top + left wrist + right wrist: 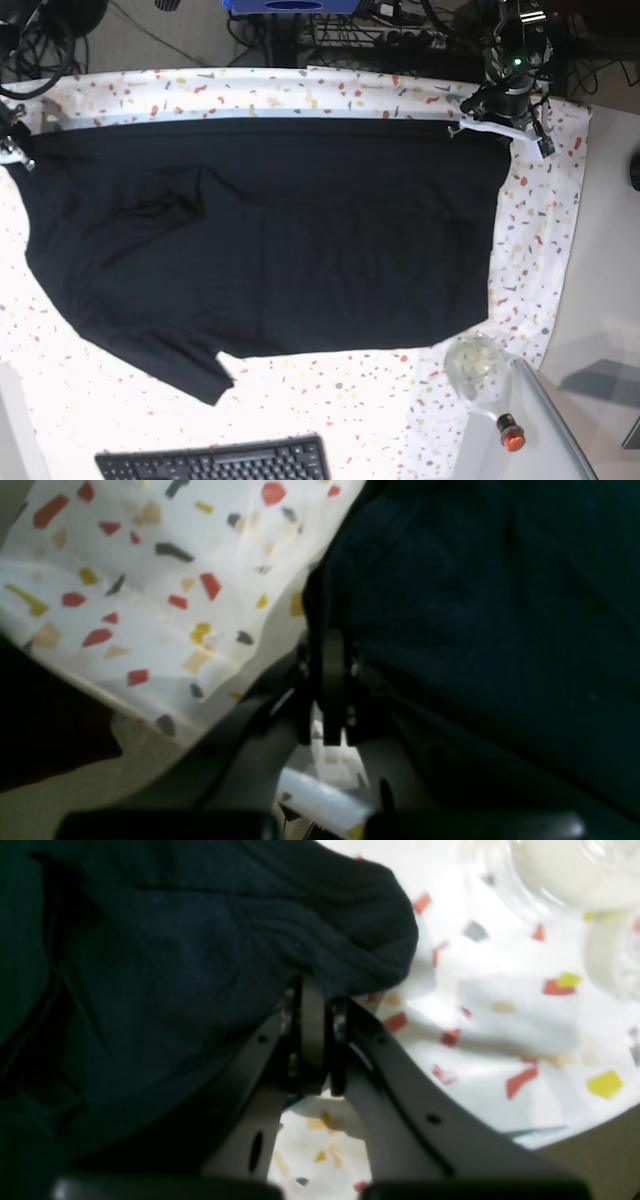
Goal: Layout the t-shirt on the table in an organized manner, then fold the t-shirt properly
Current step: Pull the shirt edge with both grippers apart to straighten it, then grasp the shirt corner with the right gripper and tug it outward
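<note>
So in the left wrist view we're looking straight down our left gripper (332, 645), and it's clenched tight on a pinch of the t-shirt (475, 605). The cloth is running up and off to the right of the pads, while the speckled table (150, 580) is showing bare on the other side, so we're gripping right at the shirt's edge.

Over in the right wrist view it's the mirror picture: our right gripper (315, 995) is squeezed onto a rounded fold of the shirt, with the bulk of the fabric spreading to the left of the pincer and bare tabletop to the right.

In the base view the shirt is lying spread wide across the table, long axis running side to side. Our left gripper is sitting at the far corner on that view's right, and our right gripper (12, 140) is mostly off the frame at the far corner on its left. So we're holding the two ends of the far edge, pulled taut between us, and the rest of the shirt is lying toward the near side, a sleeve poking out near the keyboard (215, 462). Neither arm is nearer; we reckon any next drag or fold has to go evenly.
</note>
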Tool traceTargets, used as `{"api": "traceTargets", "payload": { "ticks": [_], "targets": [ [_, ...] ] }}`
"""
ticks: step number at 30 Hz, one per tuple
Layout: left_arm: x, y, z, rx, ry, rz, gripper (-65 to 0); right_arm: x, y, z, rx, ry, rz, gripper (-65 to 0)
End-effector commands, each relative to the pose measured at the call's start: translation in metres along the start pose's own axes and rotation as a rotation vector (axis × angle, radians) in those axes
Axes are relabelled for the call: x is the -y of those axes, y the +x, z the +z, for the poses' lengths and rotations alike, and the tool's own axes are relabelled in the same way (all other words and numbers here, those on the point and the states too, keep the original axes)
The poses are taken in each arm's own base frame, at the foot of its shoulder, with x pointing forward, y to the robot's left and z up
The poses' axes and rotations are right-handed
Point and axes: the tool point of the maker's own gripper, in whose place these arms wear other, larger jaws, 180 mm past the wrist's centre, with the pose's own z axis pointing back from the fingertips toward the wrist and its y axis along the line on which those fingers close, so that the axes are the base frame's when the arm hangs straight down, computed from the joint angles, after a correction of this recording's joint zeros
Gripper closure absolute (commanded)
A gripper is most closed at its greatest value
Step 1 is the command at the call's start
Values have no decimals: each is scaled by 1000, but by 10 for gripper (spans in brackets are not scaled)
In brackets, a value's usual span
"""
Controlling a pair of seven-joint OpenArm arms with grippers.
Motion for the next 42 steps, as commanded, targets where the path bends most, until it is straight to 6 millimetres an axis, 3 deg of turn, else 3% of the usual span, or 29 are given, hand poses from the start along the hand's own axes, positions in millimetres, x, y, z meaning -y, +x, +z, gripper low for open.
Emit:
{"api": "traceTargets", "payload": {
  "ticks": [1,5,13,14,17,18,21,24,29,30,31,34,36,39,42],
  "targets": [
    [-9,11,4,45,25,-22,0,13,26,10,78,-33,-3,0],
    [-12,6,7,36,29,-27,0,25,23,14,87,-52,-51,0],
    [-15,2,9,27,33,-31,0,21,14,14,34,-39,-64,0],
    [-15,2,9,27,33,-31,0,20,15,13,36,-37,-67,-62],
    [-20,-4,13,16,42,-37,-204,25,13,16,63,-43,-106,-288],
    [-20,-2,14,20,41,-37,-262,30,16,19,87,-52,-124,-329],
    [-24,0,20,28,45,-43,-429,32,27,32,146,-62,-138,-359],
    [-32,27,29,100,63,-28,-518,25,43,47,204,-60,-91,-359],
    [-54,74,44,228,118,10,-510,7,74,64,294,-36,-28,-360],
    [-58,83,43,251,128,18,-510,-5,91,63,320,-11,-6,-360],
    [-58,92,42,273,132,29,-508,-18,105,60,330,16,35,-362],
    [-55,106,37,304,127,45,-477,-64,134,25,279,112,183,-363],
    [-44,107,35,305,101,42,-377,-91,156,-3,280,156,233,-363],
    [-30,107,31,298,65,22,-168,-112,177,-44,292,142,307,-368],
    [-25,102,30,286,53,19,0,-119,178,-74,276,105,354,-375]
  ]
}}
